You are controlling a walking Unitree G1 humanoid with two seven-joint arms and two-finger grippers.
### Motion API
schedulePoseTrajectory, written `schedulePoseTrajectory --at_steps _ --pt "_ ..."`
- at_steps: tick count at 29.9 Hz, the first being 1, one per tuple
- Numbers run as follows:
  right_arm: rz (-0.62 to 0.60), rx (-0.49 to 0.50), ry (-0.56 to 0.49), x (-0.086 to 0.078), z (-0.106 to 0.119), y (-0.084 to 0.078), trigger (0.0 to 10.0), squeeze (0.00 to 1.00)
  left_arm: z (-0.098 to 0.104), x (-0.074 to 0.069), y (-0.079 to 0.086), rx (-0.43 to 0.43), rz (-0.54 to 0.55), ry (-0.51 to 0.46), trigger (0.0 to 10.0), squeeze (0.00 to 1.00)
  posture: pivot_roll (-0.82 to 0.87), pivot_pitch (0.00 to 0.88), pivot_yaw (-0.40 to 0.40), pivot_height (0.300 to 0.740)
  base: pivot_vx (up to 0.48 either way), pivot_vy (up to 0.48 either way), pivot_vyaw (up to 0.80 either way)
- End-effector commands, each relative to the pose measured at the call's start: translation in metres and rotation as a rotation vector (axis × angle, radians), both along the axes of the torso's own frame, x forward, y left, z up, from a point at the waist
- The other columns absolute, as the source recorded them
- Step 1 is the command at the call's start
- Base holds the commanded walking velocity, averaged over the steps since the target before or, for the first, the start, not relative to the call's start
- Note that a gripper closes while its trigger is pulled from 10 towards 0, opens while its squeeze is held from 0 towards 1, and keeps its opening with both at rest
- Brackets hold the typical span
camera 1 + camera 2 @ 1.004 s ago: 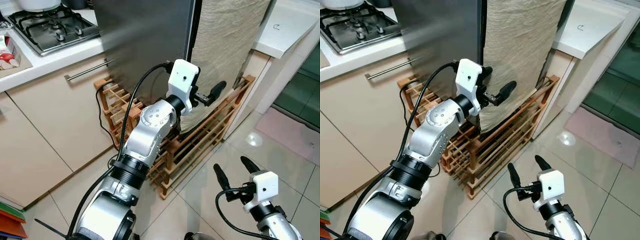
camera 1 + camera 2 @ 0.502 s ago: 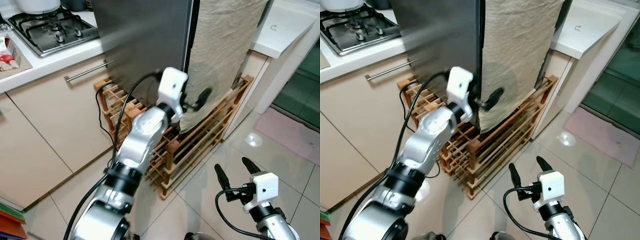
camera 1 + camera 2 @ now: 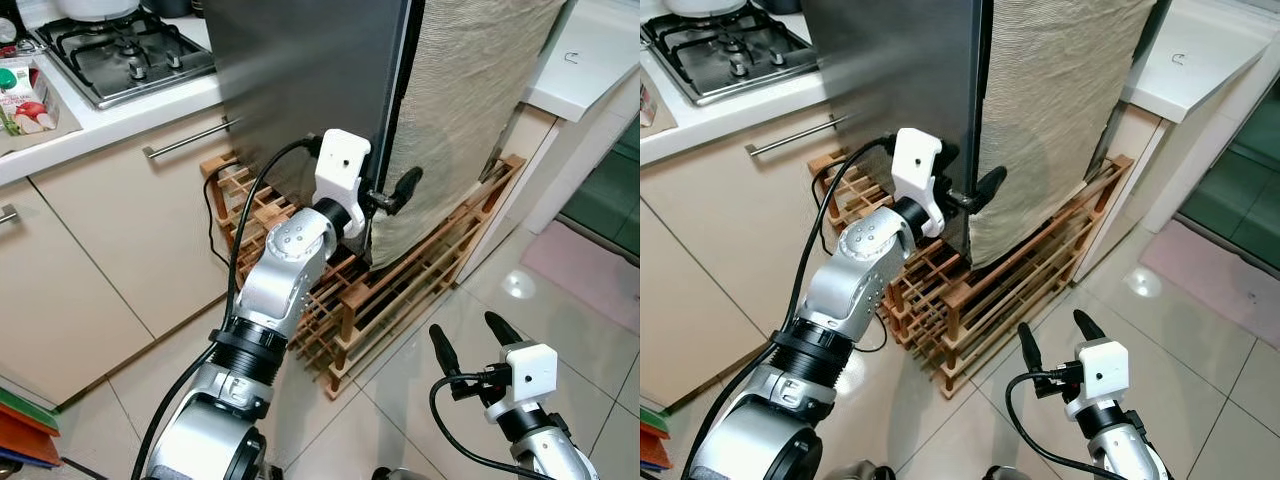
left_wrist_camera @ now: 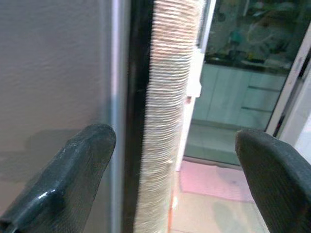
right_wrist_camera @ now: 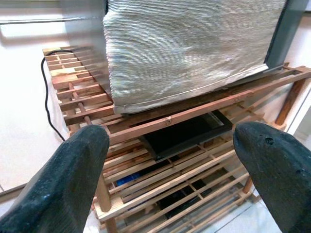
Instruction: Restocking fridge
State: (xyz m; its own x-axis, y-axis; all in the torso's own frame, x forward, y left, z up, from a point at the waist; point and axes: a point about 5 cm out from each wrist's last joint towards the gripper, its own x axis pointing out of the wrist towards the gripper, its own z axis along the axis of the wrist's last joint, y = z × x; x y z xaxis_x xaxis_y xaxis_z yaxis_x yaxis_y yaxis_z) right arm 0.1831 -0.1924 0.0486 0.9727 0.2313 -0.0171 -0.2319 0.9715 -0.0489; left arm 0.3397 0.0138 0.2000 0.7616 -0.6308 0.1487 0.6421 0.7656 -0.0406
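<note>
Left tool (image 3: 385,195), two long black fingers spread wide with nothing between them, is raised at the front corner of the tall grey steel fridge (image 3: 300,90), its tips straddling the dark vertical gap where the door edge meets the side. One finger (image 4: 68,179) lies close against the grey steel face; the other stands in free air out past the beige ribbed cloth (image 3: 1060,110) that hangs down the fridge side just beyond the tool. Directly under this tool sits a low slatted wooden rack (image 3: 400,290) on the pale tiled floor (image 3: 560,320), with the fridge standing on it and a black cable (image 5: 48,97) trailing beside it. Right tool (image 3: 468,348) hangs low and well apart from the fridge, above the tiles, its fingers also spread wide and empty, pointing toward the rack and the cloth's lower hem. Far behind the left tool, a white counter (image 3: 90,125) carries a steel gas hob (image 3: 125,55).
</note>
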Motion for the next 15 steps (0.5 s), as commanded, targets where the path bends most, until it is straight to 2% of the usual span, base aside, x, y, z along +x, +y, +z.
schedulePoseTrajectory --at_steps 1,15 --pt "-0.015 -0.013 0.005 -0.002 0.000 -0.004 10.0 0.00 -0.001 0.001 -0.005 0.008 -0.011 0.011 10.0 0.00 -0.03 0.035 0.021 0.740 0.000 0.000 0.00" --pt "-0.017 -0.017 0.005 -0.002 0.000 -0.005 10.0 0.00 -0.004 0.006 -0.016 0.040 -0.013 0.011 10.0 0.00 -0.04 0.044 0.023 0.740 0.000 0.000 0.00"
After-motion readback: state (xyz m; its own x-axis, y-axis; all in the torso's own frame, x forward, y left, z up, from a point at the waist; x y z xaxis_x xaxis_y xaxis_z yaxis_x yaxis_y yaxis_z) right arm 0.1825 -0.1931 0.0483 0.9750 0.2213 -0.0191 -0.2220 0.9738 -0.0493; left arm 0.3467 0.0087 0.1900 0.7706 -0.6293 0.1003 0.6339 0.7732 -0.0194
